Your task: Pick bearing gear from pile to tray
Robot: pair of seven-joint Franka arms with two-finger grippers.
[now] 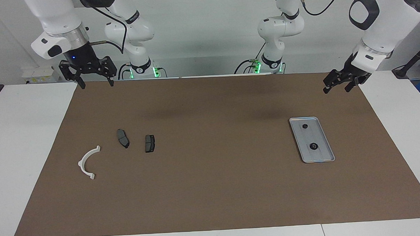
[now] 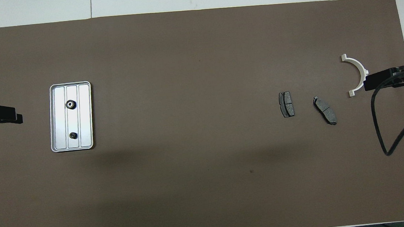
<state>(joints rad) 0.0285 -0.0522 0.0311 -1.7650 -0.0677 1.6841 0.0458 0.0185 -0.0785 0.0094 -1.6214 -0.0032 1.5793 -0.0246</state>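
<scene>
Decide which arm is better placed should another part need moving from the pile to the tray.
Probably the right: its open tool hangs at the end where the pile lies. The left tool, also open, is up at the tray end.

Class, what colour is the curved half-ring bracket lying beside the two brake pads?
White; the half-ring bracket shows best in the overhead view, against the brown mat.

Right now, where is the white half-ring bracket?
The white half-ring bracket lies on the brown mat toward the right arm's end, beside the two brake pads.
</scene>
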